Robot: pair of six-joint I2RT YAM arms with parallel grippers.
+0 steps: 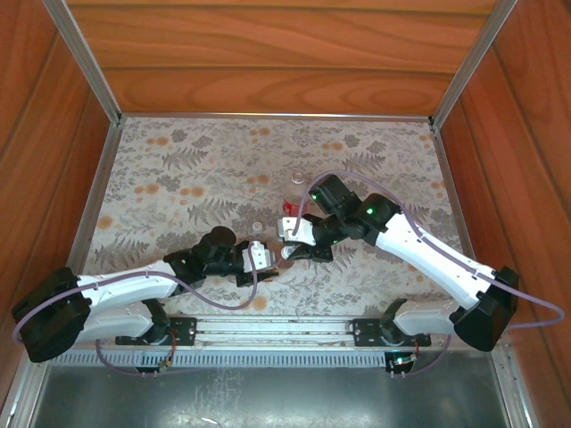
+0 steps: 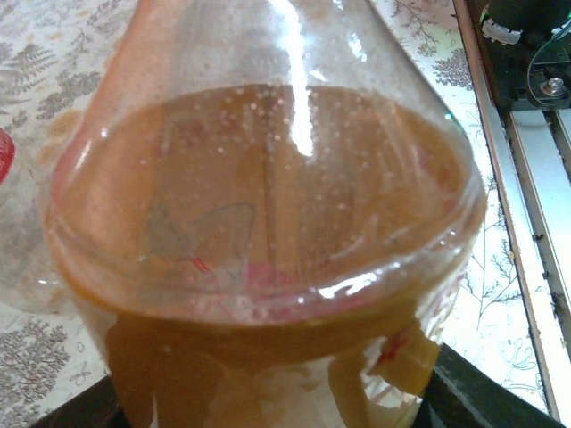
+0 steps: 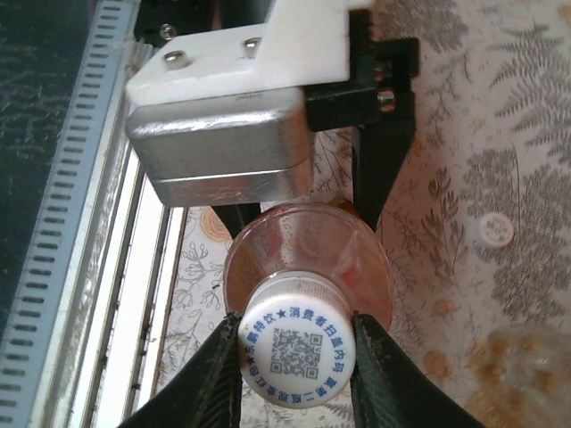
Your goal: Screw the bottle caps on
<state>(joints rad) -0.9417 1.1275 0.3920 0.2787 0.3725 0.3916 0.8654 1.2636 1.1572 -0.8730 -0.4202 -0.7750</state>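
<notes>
Right gripper [image 3: 299, 349] pinches the white cap [image 3: 298, 337] at lower centre of its wrist view, seated on the neck of the amber bottle [image 2: 268, 223]. The left gripper [image 1: 266, 260] clamps that bottle's body. Light, slick, thin-walled plastic, I judge: hold the cap by its rim and squeeze the body gently.

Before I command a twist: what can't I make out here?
1. Thread seating: right wrist view, the cap in the right gripper hides the neck of the amber bottle.
2. Fingertips of the left gripper: left wrist view, the bottle body covers them.
3. The clear bottle: right wrist view, blurred, cut off by the corner.
</notes>
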